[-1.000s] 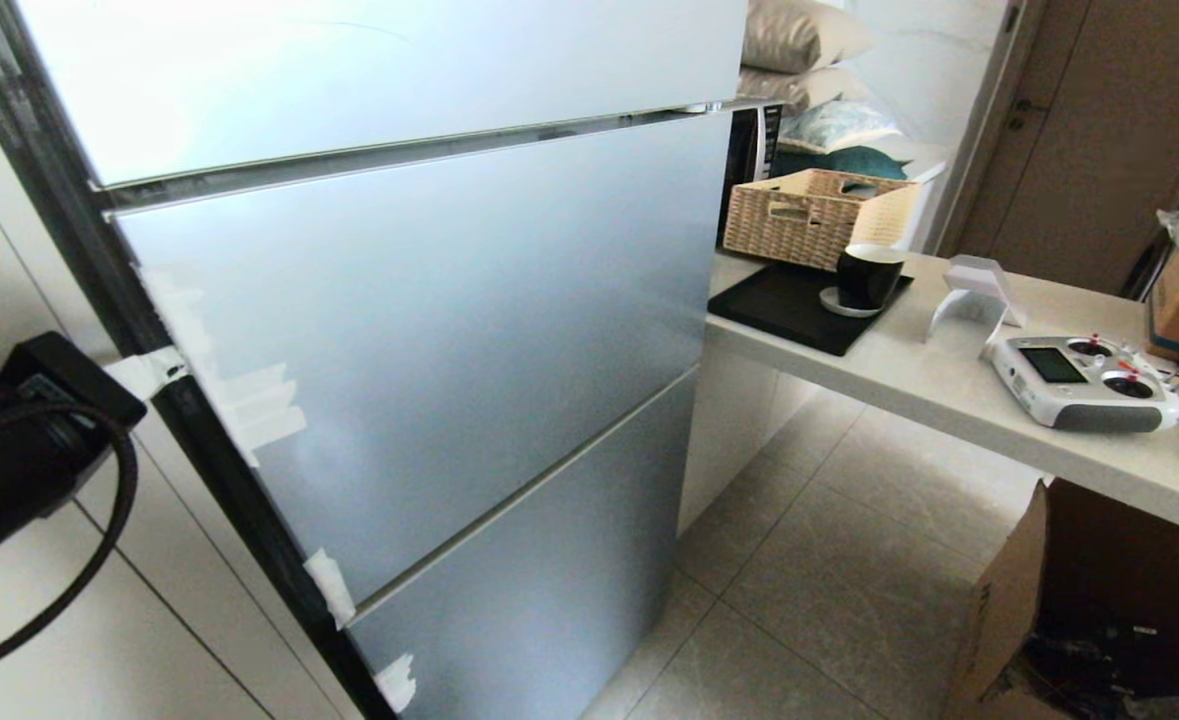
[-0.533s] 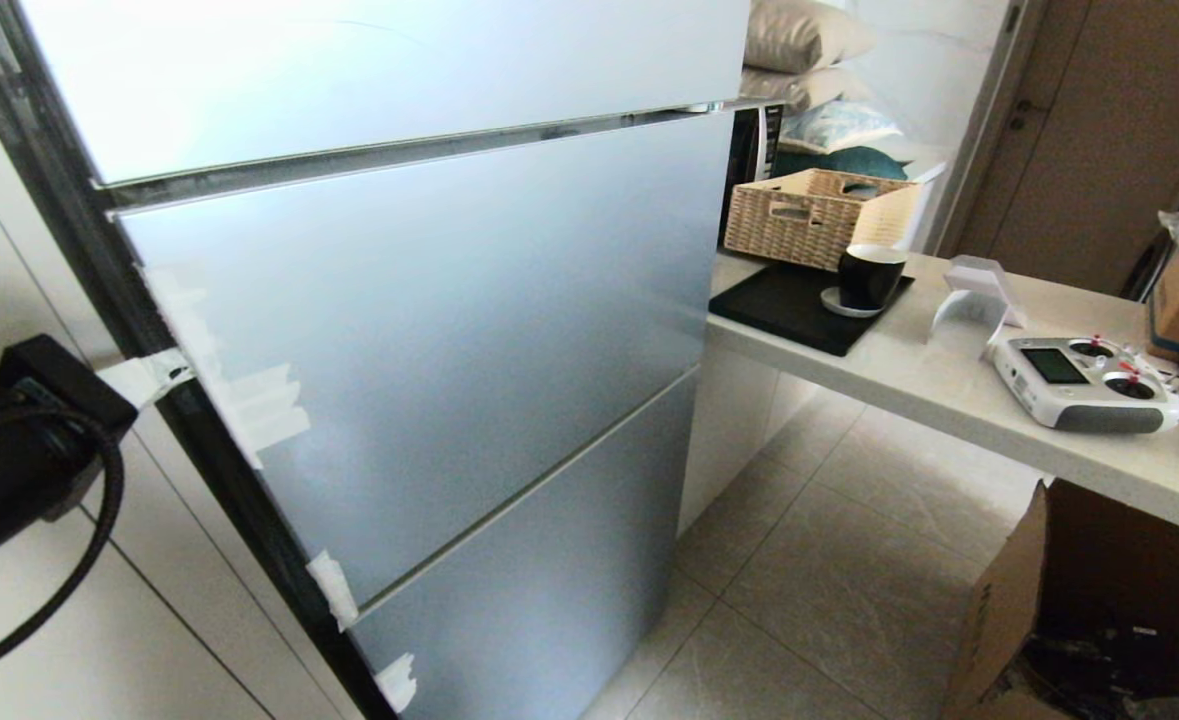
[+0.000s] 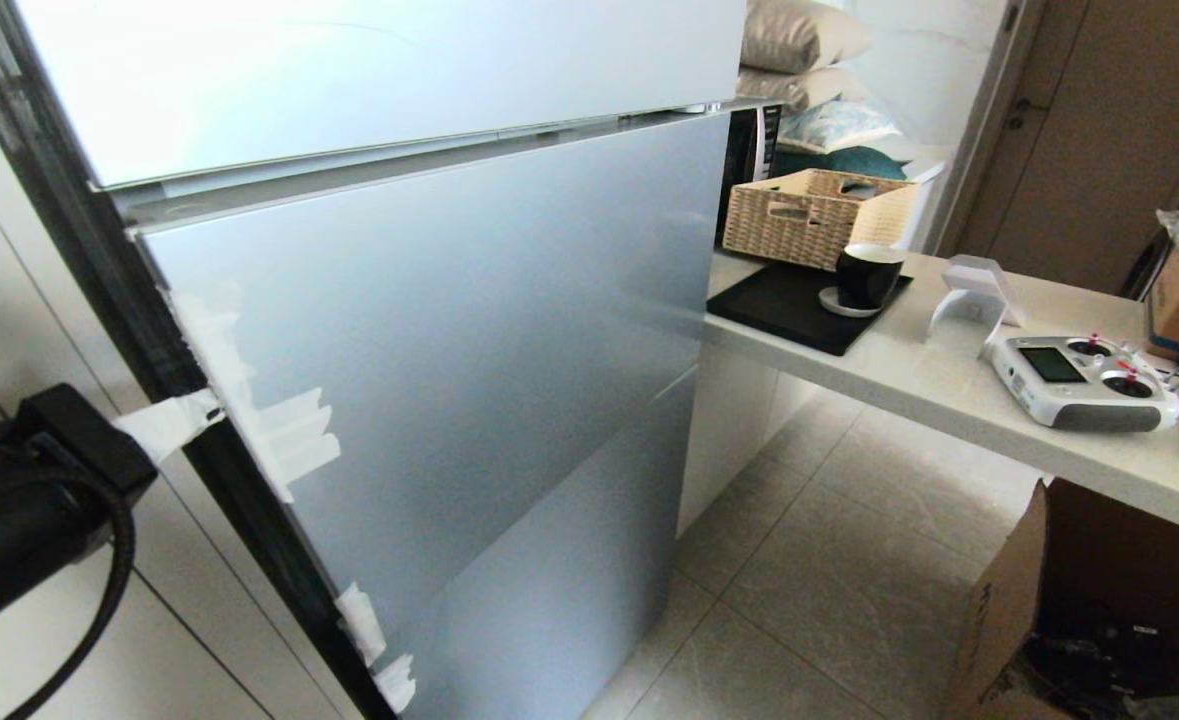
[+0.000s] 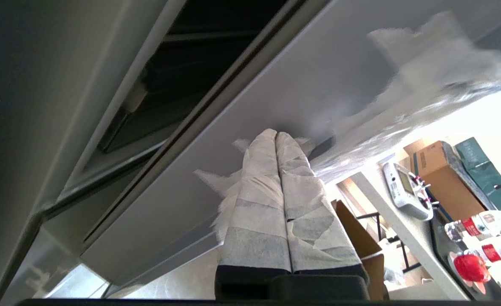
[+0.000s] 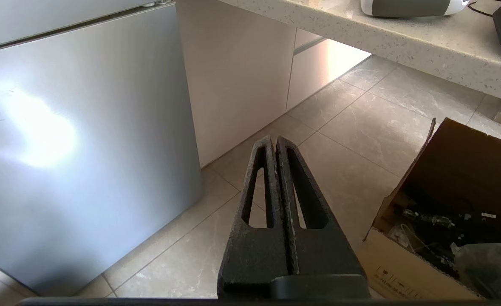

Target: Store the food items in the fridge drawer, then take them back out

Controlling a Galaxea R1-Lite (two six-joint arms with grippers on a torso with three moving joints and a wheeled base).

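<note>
left gripper (image 4: 275, 138): taped tips pressed together, hooked behind fridge door (image 3: 429, 380) edge | risk: slipping off, door swinging shut | right gripper (image 5: 275, 142): clenched, parked over floor | fridge drawer, food items: unseen

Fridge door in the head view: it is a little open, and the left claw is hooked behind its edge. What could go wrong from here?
1. The left claw only hooks its taped tips behind the edge of the fridge door; the tips may slip off.
2. The door is barely ajar, so if the tab lets go, it would probably fall shut.
3. The right claw hangs shut above the floor, probably too far away to help.
</note>
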